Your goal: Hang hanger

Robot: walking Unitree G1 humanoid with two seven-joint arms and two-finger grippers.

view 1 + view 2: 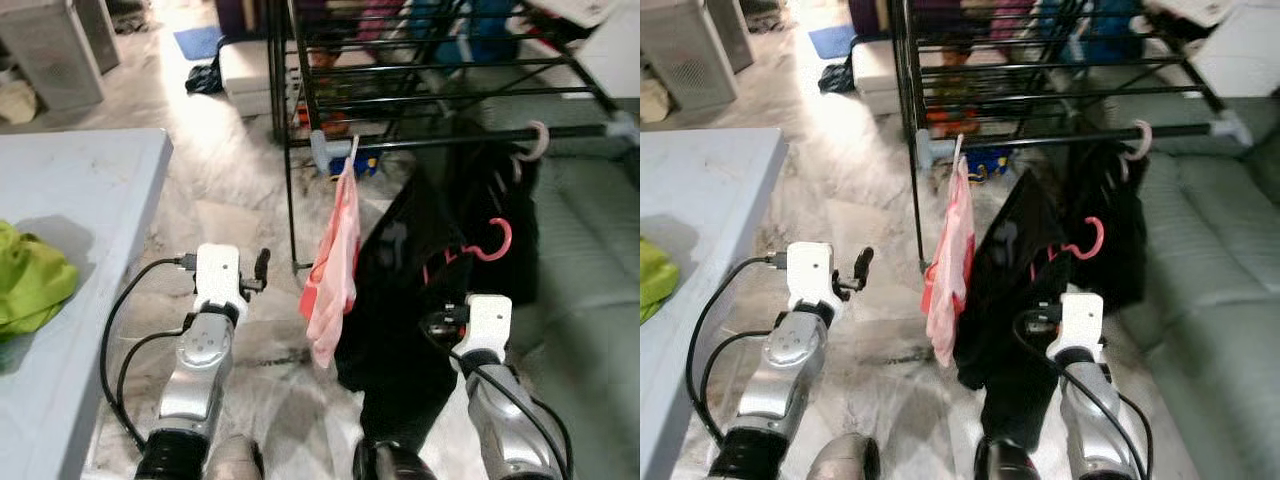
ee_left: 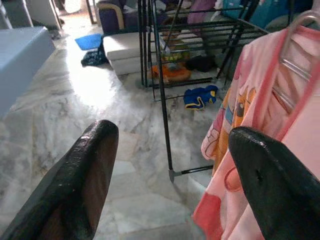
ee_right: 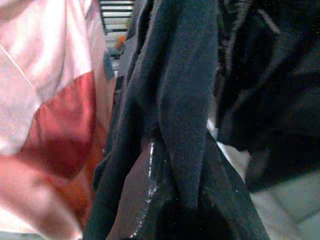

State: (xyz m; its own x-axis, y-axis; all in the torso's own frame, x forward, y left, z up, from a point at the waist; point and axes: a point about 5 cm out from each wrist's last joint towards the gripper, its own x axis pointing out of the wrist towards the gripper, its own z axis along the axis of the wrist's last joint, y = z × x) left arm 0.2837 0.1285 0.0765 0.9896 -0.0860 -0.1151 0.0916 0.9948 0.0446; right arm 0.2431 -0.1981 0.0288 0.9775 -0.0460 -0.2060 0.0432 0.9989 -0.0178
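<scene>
A black garment [image 1: 405,300] on a pink hanger, its hook [image 1: 497,243] free in the air, hangs below the black rail [image 1: 450,141] of the drying rack. My right gripper [image 1: 462,287] is buried in that cloth and shut on the hanger; the right wrist view has black fabric draped over one glossy finger [image 3: 145,200]. On the rail hangs a pink garment [image 1: 335,265] on a white hanger [image 1: 352,150]. Further right, another dark garment [image 1: 512,190] hangs by a pale hook [image 1: 538,140]. My left gripper [image 1: 262,267] stands open and holds nothing, just left of the pink garment [image 2: 250,140].
A light blue table [image 1: 90,200] with a green cloth [image 1: 30,280] stands at my left. A grey-green sofa [image 1: 590,230] fills the right. The rack's upright leg [image 1: 291,200] stands ahead. A white box [image 1: 245,70] and blue things [image 2: 200,95] lie on the marble floor.
</scene>
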